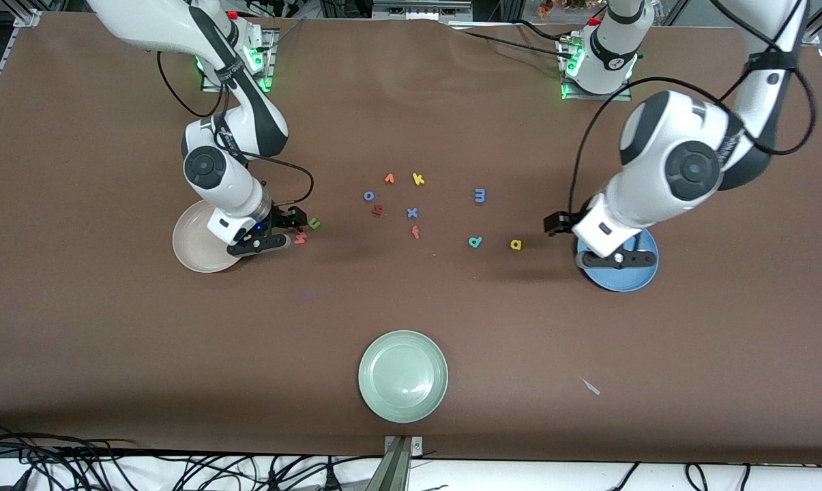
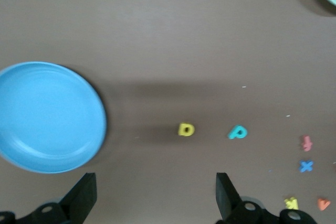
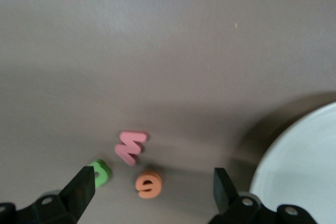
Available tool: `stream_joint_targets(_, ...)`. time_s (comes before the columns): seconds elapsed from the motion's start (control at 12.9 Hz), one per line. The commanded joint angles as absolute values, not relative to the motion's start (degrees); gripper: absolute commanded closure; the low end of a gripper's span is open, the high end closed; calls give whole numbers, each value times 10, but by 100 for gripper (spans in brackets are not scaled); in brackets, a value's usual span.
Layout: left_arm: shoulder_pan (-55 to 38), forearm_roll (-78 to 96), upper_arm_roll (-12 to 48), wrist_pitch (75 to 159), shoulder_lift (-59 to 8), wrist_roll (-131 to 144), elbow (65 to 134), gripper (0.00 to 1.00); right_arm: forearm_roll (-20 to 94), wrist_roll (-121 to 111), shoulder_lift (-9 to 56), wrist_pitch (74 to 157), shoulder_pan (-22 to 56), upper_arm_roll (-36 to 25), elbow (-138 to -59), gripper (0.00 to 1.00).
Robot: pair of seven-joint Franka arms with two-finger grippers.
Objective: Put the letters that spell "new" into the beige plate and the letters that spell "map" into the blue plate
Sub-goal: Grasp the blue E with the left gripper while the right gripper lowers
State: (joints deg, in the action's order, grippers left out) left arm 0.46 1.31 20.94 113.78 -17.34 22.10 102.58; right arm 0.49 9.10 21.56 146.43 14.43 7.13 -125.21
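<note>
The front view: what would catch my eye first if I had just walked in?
Probably the two white arms, each poised by a plate: the right gripper open beside the beige plate, just over a green n, an orange e and a salmon w; the left gripper open beside the blue plate. Then the tiny coloured letters strewn mid-table, and a pale green plate alone nearest the camera.

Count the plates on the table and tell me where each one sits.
3. The beige plate lies under the right arm, the blue plate under the left arm, and the pale green plate nearest the front camera. None seems hidden.
</note>
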Motion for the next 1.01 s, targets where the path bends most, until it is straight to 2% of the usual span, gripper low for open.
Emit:
stream_joint_targets(0.0,4,14,245,1225,-157,267,1099,0,-11,101,211,1498,143,80,-1283,0)
stream_joint_targets(0.15,-14,-37,269,1244,-163,322,1114,0,-11,101,215,1513,152,83,-1294,0)
stream_joint_targets(0.39,-75,-77,270,1309,-187,383,1161,0,-13,100,229,1574,161,83,-1324,0)
stream_joint_targets(0.54,-97,-110,270,1365,-201,426,1193,0,-33,100,231,1579,161,83,-1332,0)
stream_joint_targets(0.93,-127,-194,270,1368,-271,473,1200,1,-40,98,231,1579,160,83,-1336,0)
